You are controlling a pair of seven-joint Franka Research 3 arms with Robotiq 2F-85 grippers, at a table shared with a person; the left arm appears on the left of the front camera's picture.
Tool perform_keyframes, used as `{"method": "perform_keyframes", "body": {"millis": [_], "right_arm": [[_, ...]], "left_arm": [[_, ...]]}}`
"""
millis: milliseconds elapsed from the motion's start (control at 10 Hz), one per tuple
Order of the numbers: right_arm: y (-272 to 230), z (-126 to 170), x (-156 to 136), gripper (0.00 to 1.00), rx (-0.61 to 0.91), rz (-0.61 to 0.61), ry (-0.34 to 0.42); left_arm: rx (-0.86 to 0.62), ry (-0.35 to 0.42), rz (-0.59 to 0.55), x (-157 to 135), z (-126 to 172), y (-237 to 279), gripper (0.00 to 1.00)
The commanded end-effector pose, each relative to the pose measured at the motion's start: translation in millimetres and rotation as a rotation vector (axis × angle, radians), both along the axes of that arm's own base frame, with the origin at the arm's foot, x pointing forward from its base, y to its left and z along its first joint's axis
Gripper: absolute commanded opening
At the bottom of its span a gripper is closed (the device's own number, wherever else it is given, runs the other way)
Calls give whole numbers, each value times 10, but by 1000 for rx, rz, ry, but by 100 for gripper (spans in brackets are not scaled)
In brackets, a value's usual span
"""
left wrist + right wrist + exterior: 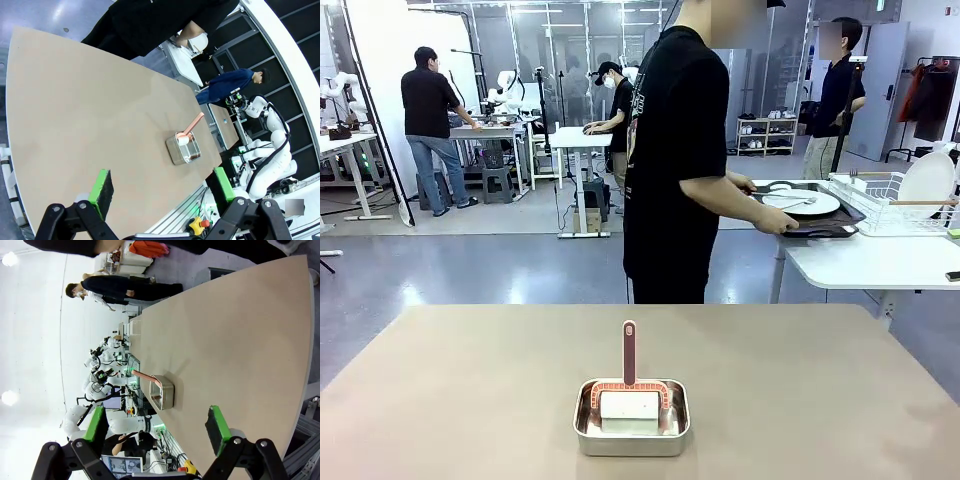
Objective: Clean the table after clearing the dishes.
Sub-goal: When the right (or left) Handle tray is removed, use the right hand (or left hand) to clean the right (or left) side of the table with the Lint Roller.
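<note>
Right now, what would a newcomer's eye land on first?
A steel pan sits on the table, centred near the robot's edge, with a red-handled scrubber in it, handle sticking up. Beyond the far edge, a person in black holds a dark tray with a white plate at a white side table on the right.

One tan table [470,400] is bearing one steel pan [631,446], which is holding one pink-handled brush [629,352] and one white block [629,405]. One person [670,150] is carrying one dark tray [822,231] with one white plate [804,204]. One wire rack [876,212] is holding a second plate [927,182]. Three other people [428,120] are standing farther back.
</note>
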State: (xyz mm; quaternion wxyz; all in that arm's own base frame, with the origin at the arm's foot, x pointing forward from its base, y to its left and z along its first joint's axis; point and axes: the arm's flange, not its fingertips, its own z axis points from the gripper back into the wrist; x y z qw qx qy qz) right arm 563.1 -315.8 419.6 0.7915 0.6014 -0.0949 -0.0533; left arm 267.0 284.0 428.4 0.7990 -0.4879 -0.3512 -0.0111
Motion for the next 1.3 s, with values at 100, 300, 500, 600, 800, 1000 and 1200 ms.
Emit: {"method": "perform_keyframes", "body": {"millis": [100, 300, 500, 600, 800, 1000, 1200], "right_arm": [[8, 11, -5, 100, 0, -1, -1], [8, 11, -5, 100, 0, -1, -1], [8, 11, -5, 100, 0, -1, -1], [8, 11, -5, 100, 0, -1, -1], [8, 11, -5, 100, 0, -1, -1], [8, 11, -5, 100, 0, -1, -1], [8, 11, -5, 100, 0, -1, -1]], "left_arm": [[-12, -7, 1, -23, 10, 9, 100], [0, 0, 0, 0, 0, 0, 100], [57, -37, -82, 139, 274, -212, 100], [137, -63, -176, 348, 508, -506, 100], [287, -92, -315, 902, 887, -1190, 100], [426, -85, -398, 1350, 1043, -1754, 100], [553, -67, -520, 1676, 1030, -2407, 100]]}}
